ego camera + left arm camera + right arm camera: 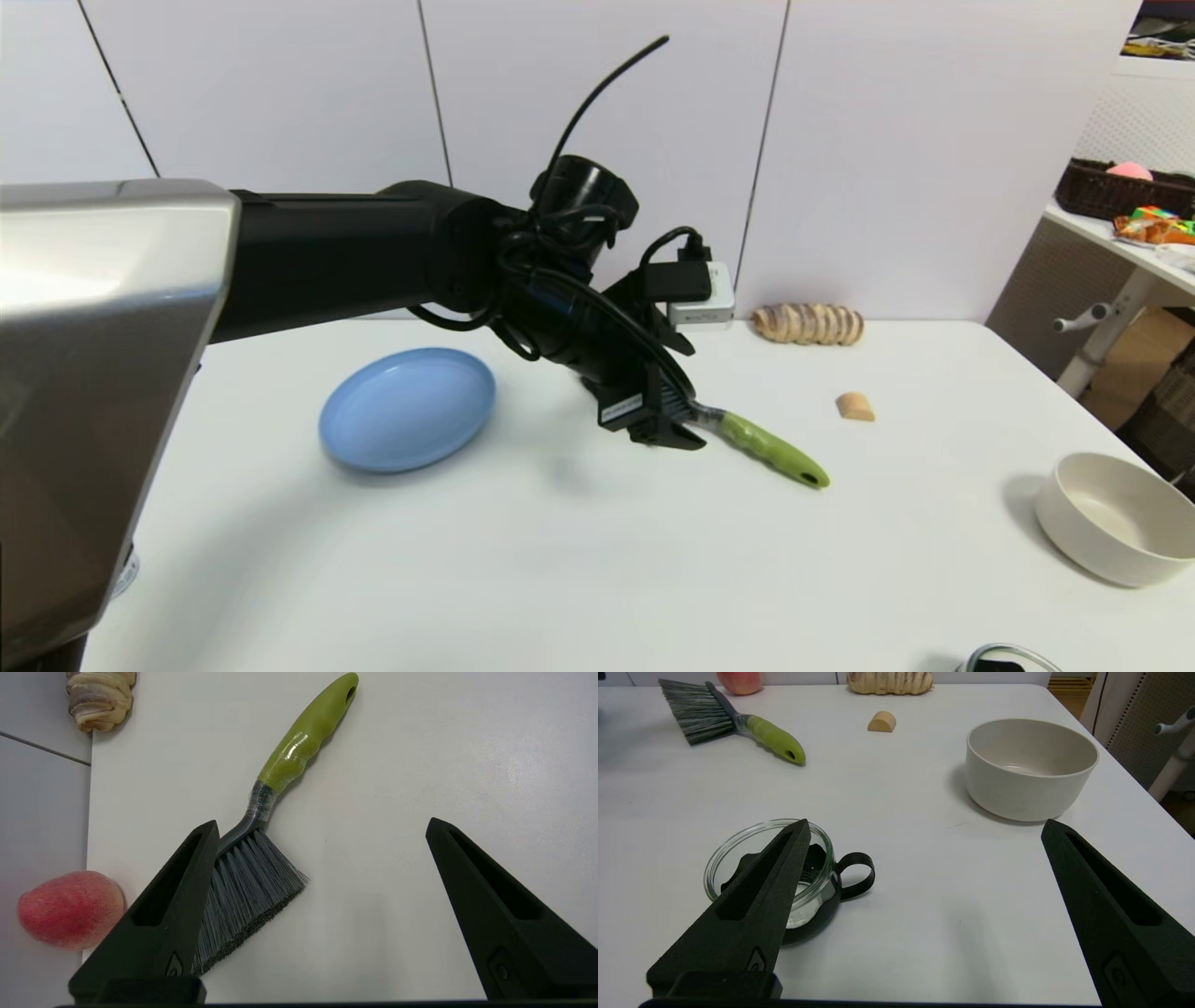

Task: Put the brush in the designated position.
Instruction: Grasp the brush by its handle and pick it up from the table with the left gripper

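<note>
Lime-handled brush point(261, 858): flat on bare white tabletop point(560, 560), beside the blue plate point(407, 408).
Left gripper point(322, 828): fingers spread, holding nothing (bristles beside one finger).
My move: centre over the neck before I clamp.
Right gripper point(924, 828): parked, fingers apart.

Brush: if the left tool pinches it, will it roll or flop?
The brush lies flat on its fanned bristles, so it probably won't roll. The bristles likely bend; the glossy green handle may be slick. The open left tool hovers above it.
</note>
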Robot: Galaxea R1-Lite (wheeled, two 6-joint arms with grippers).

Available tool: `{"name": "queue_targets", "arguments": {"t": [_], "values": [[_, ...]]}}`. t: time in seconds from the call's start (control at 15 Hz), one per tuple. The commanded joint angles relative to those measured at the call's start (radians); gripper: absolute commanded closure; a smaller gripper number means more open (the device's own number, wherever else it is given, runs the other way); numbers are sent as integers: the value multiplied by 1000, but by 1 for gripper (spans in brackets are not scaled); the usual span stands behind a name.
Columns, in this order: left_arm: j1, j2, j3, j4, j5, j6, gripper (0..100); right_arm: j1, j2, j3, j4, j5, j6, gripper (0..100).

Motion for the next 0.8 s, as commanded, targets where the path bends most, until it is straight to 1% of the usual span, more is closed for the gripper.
{"name": "queue_targets", "arguments": {"t": [0.07, 0.27, 0.47, 0.67, 0.8], "values": [[-2, 92, -12, -5, -3, -14, 0, 0, 1, 2, 0, 0, 0, 0], [9, 141, -12, -59, -2, -80, 0, 0, 1, 2, 0, 0, 0, 0], [9, 197, -16, -204, 0, -180, 0, 0, 1, 2, 0, 0, 0, 0], [9, 229, -16, -324, 29, -216, 0, 0, 1, 2, 0, 0, 0, 0], [9, 241, -16, -338, 32, -233, 0, 2, 1, 2, 0, 0, 0, 0]]}}
